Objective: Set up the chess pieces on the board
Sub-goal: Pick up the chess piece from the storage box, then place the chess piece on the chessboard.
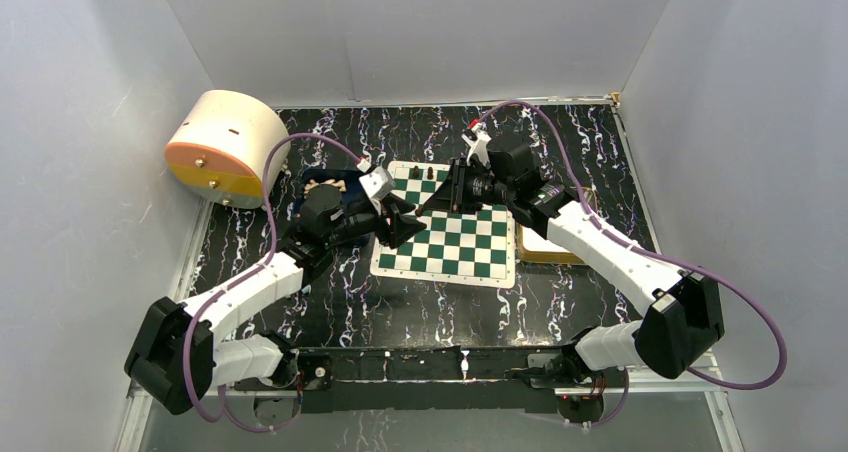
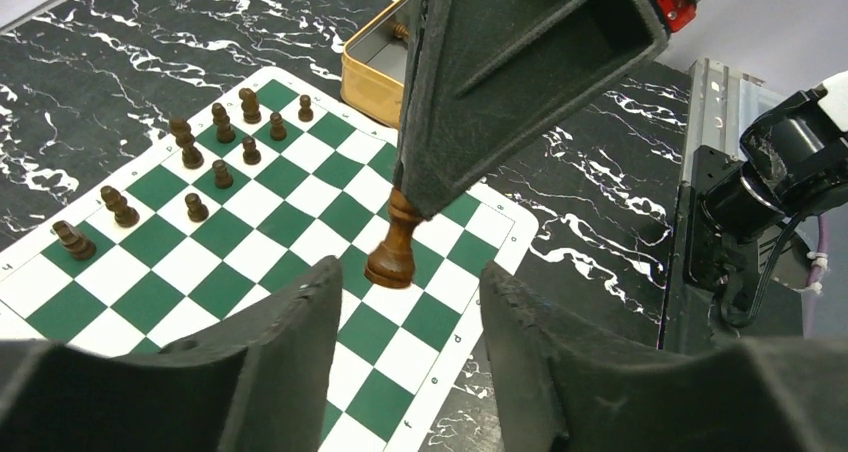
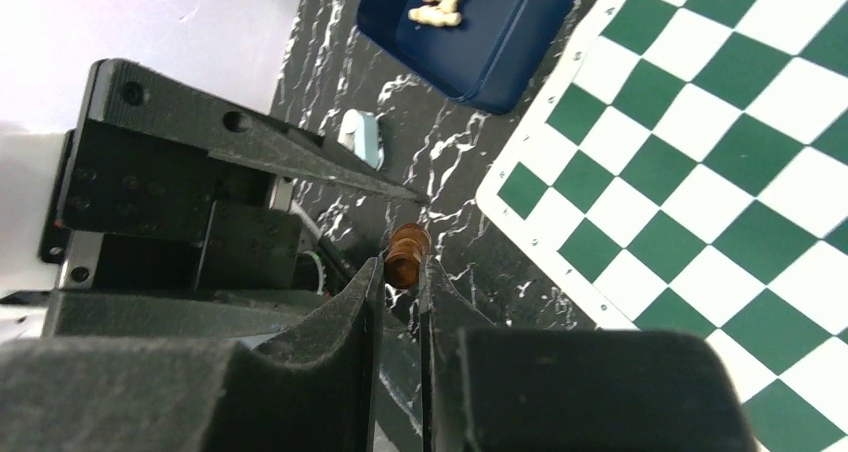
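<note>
board border: e, f, perhaps d | right end effector grips piece

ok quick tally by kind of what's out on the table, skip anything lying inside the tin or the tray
dark chess pieces: 11 (10 standing on the board, 1 in the right gripper)
board: 1
gold tin: 1
blue tray: 1
cream and orange drum: 1
total: 15
</note>
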Robot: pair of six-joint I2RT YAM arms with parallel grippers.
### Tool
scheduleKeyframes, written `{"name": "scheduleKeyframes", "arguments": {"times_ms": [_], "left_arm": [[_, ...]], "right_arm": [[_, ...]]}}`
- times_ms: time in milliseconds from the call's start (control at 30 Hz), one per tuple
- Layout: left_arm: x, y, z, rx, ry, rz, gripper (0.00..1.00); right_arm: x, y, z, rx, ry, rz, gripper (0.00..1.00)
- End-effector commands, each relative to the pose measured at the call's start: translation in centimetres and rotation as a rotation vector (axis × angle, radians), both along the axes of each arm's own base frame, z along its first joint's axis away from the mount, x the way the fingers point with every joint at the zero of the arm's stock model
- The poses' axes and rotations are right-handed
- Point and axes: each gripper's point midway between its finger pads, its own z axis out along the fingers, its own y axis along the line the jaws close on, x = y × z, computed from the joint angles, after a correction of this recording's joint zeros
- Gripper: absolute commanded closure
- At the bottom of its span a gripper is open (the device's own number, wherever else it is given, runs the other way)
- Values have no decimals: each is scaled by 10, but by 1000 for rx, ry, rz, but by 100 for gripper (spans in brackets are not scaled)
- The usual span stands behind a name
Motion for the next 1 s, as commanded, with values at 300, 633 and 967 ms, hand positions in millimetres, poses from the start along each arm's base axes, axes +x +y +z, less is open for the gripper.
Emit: {"name": "scheduleKeyframes", "arguments": {"times_ms": [300,633,967], "left_arm": [[4,29,-24,144,44,137,7],[23,72,-45,247,129,411,7],[14,102,-77,422,217,492,7]], "right_arm": [[72,-55,-20,-359,-193,-234,83],[147,-121,-40,-599,-270,-417,84],[206,-162,-85,-695,-212,-508,84]]}}
